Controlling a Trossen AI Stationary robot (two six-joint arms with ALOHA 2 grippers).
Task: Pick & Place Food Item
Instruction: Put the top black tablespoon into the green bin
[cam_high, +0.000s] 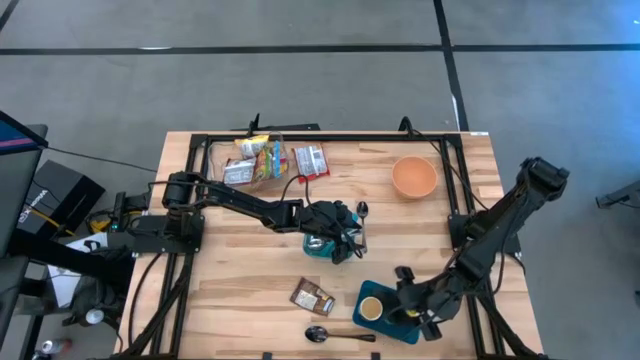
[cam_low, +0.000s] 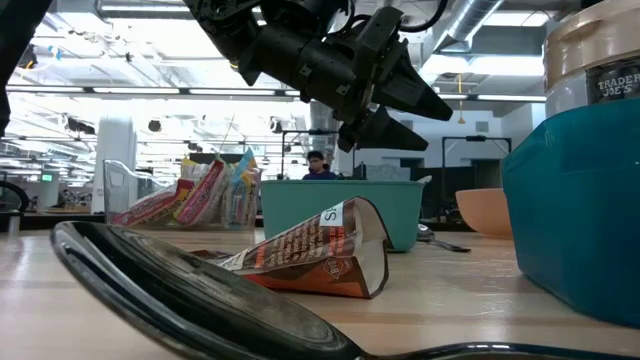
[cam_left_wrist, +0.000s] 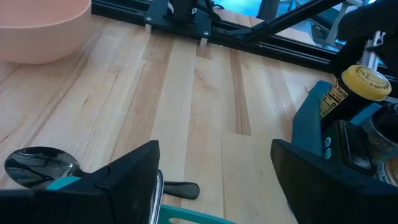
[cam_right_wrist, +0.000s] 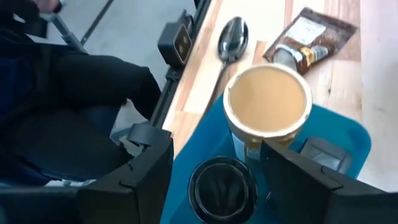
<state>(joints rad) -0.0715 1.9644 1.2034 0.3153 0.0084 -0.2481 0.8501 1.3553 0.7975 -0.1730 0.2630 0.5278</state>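
Here, teal bin (cam_high: 322, 243) mostly hidden under left end effector (cam_high: 345, 240), open

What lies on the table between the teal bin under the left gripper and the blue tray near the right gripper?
In the high view, only bare wood separates the teal bin from the blue tray; the brown snack packet lies off to the side.

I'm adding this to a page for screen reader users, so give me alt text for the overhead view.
Seen from above, the left claw hangs open over a teal bin at the middle of a wooden table, while the right claw is open over a jar on a teal tray near the front edge. Snack packets, an orange bowl, a brown packet and a spoon lie around them.
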